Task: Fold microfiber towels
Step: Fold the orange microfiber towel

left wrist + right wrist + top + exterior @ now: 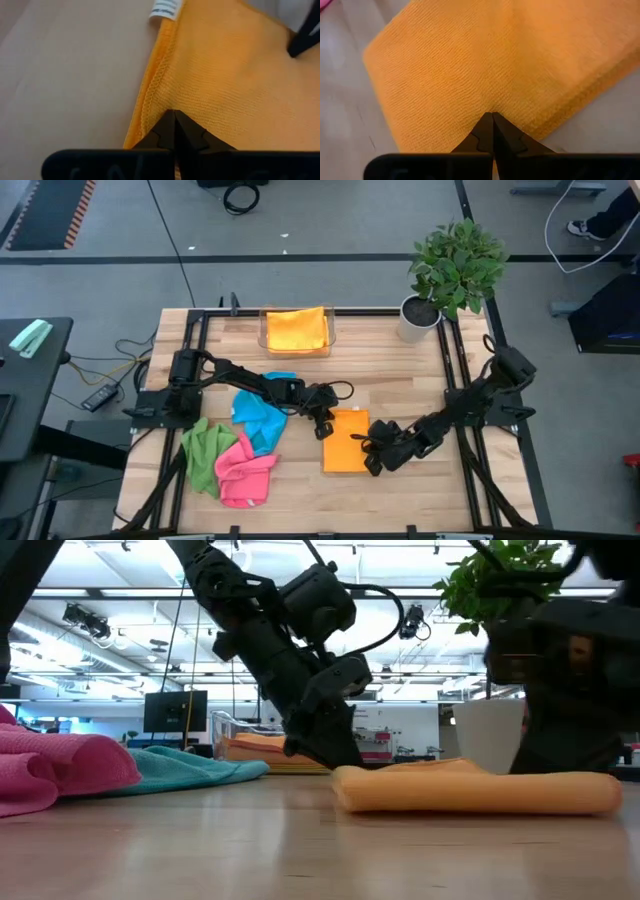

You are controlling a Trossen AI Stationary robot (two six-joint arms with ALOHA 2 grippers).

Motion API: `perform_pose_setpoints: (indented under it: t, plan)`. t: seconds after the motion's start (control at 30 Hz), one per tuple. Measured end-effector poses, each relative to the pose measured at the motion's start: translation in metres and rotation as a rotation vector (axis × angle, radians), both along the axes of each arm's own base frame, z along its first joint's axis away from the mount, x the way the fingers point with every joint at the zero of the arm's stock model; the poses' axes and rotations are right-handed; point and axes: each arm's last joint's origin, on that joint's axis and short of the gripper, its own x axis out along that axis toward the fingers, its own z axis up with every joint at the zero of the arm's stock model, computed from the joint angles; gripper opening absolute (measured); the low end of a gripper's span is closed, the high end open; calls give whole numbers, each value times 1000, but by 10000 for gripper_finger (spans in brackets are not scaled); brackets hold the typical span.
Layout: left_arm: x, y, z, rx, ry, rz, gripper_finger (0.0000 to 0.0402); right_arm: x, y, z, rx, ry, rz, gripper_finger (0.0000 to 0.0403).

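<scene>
A folded orange towel [347, 442] lies flat on the wooden table; it also shows in the low view [480, 788]. My left gripper [325, 426] is shut at the towel's left edge, near its far corner. My right gripper [376, 458] is shut at the towel's right side, near its near corner. A blue towel [258, 415], a green towel [205, 452] and a pink towel [245, 472] lie crumpled in a heap at the left. Another orange towel [296, 330] lies folded in a clear tray at the far edge. My left gripper has its shut fingertips on the towel's top just inside the stitched left edge [150, 107], slanting down from the table's left. Whether it pinches a layer or only presses, I cannot tell. The towel lies flat on the table. My right gripper has its shut fingertips on the towel's top face [492, 102], a little in from its thick folded edge [580, 100], slanting down from the table's right. Whether cloth is caught between the tips, I cannot tell. The towel lies flat.
The clear tray [331, 340] stands at the far middle. A potted plant [455, 260] in a white pot [416, 320] stands at the far right. Black frame rails run along the table's left and right sides. Bare wood shows along the near edge.
</scene>
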Motion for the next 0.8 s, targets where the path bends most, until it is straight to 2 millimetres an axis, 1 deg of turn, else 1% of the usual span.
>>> perform_pose_setpoints:
  t: [0.1, 0.2, 0.27, 0.33, 0.4, 0.47, 0.53, 0.57, 0.63, 0.7, 0.73, 0.8]
  plan:
    - [-5, 3, 3, -7, 47, 25, 5, 6, -12, -2, -40, 32, 32, 6]
    - [-12, 4, 3, -23, 126, 57, 8, 11, -37, 5, -117, 86, 112, 6]
    - [-15, 4, 3, -35, 152, 77, 14, 15, -63, 11, -166, 123, 159, 6]
    - [-17, 2, 6, -44, 166, 87, 17, 17, -93, 18, -202, 152, 206, 5]
    - [-20, 0, 14, -53, 159, 102, 14, 18, -126, 28, -226, 147, 228, 5]
    - [-25, 0, 24, -46, 153, 112, 7, 16, -158, 41, -228, 104, 227, 5]
    - [-28, 3, 47, -7, 88, 148, 6, 8, -183, 52, -205, 66, 228, 5]
    - [-31, 6, 64, 20, 40, 175, 7, 5, -193, 59, -188, 45, 232, 5]
    - [-39, 13, 93, 79, -41, 244, 15, -3, -204, 74, -153, 17, 254, 5]
    - [-50, 18, 120, 124, -108, 265, 21, -9, -204, 88, -123, 10, 283, 5]
    - [-54, 19, 133, 146, -159, 247, 23, -12, -200, 94, -105, 9, 303, 5]
    - [-67, 17, 160, 203, -237, 174, 23, -16, -185, 103, -58, -12, 352, 5]
